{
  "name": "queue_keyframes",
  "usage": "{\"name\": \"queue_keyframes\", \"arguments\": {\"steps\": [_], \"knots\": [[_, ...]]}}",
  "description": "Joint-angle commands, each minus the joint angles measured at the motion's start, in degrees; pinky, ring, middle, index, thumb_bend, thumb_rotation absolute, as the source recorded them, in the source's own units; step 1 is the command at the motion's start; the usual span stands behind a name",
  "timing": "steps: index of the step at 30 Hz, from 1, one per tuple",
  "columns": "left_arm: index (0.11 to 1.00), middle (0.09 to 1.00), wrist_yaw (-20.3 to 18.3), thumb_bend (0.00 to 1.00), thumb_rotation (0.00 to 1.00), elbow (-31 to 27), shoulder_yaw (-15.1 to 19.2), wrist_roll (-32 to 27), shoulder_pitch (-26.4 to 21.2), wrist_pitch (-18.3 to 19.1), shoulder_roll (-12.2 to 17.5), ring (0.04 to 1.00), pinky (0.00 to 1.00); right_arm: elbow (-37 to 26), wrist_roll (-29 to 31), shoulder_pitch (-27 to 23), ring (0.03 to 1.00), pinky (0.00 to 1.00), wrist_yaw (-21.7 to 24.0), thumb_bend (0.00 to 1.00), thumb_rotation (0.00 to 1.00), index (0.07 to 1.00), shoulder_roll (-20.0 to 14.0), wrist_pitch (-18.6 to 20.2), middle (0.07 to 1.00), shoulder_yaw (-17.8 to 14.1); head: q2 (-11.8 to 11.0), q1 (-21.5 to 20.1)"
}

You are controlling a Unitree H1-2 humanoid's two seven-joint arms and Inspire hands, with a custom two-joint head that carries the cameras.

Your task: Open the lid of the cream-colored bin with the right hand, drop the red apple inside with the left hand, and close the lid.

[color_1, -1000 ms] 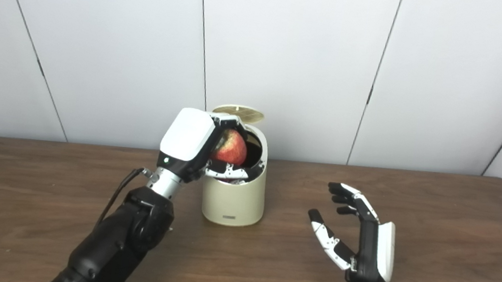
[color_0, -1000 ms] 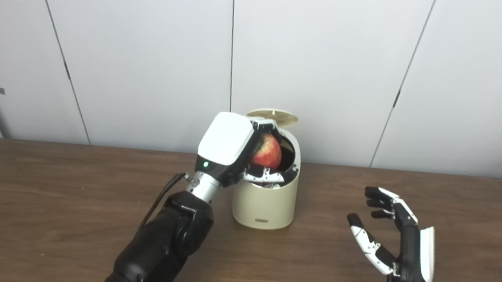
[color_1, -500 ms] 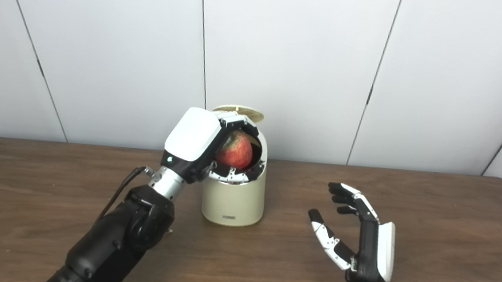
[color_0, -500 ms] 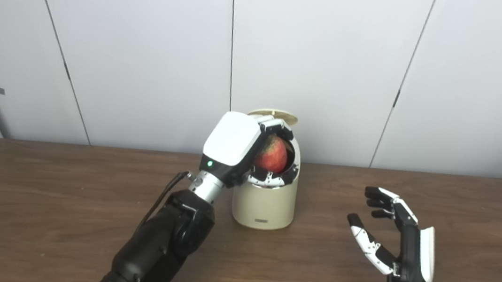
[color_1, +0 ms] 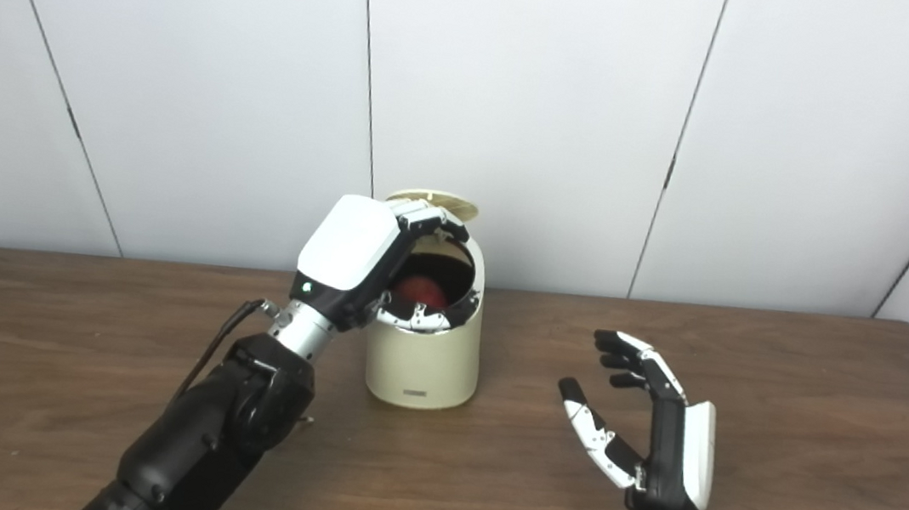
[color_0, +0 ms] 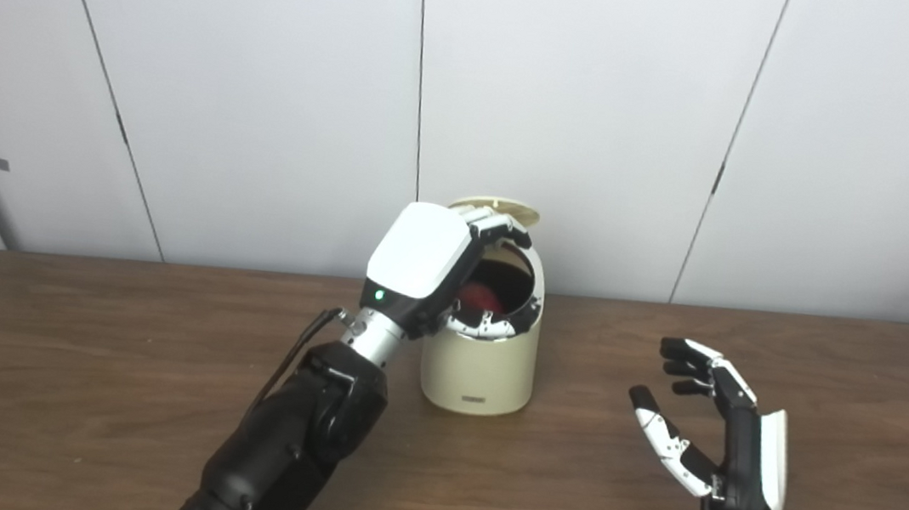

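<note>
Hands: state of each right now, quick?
Left hand: open, fingers spread over the bin; apple sits inside.
Right hand: open, holding nothing.

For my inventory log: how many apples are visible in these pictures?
1. The apple lies inside the open bin, below the left robot hand. Others may be hidden deeper.

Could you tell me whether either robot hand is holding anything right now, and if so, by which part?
Nothing is held. The apple lies inside the bin; the left robot hand is open above it, and the right robot hand is open.
</note>
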Motion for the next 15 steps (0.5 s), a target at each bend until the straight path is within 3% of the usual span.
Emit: {"name": "queue_keyframes", "arguments": {"steps": [1, 11, 14, 15], "knots": [[0.653, 0.679, 0.60, 1.00, 0.07, -1.25, 0.22, 0.46, -2.82, 0.05, 0.72, 0.636, 0.52, -0.58, -0.44, -0.74, 0.640, 0.55, -0.57, 0.27, 0.39, 0.671, 0.75, -0.99, 0.673, 0.33, 0.02, -0.05], [0.651, 0.672, 0.94, 1.00, 0.07, -1.56, 0.40, 0.37, -2.55, -0.08, 0.89, 0.627, 0.51, -0.75, -0.21, -0.69, 0.643, 0.55, -0.41, 0.28, 0.40, 0.674, 0.89, -0.80, 0.675, 0.31, 0.05, -0.12], [0.626, 0.635, 3.12, 0.98, 0.05, -1.76, 0.58, 1.20, -2.28, 0.10, 0.61, 0.580, 0.47, -0.69, 0.06, -0.75, 0.641, 0.55, -0.36, 0.28, 0.39, 0.672, 0.88, -0.90, 0.673, 0.27, 0.19, 0.03], [0.591, 0.567, 5.17, 0.93, 0.02, -1.66, 0.62, 2.12, -2.18, 0.25, 0.42, 0.497, 0.40, -0.72, -0.09, -0.78, 0.641, 0.55, -0.38, 0.28, 0.39, 0.671, 0.88, -0.72, 0.674, 0.26, 0.18, 0.10]]}}
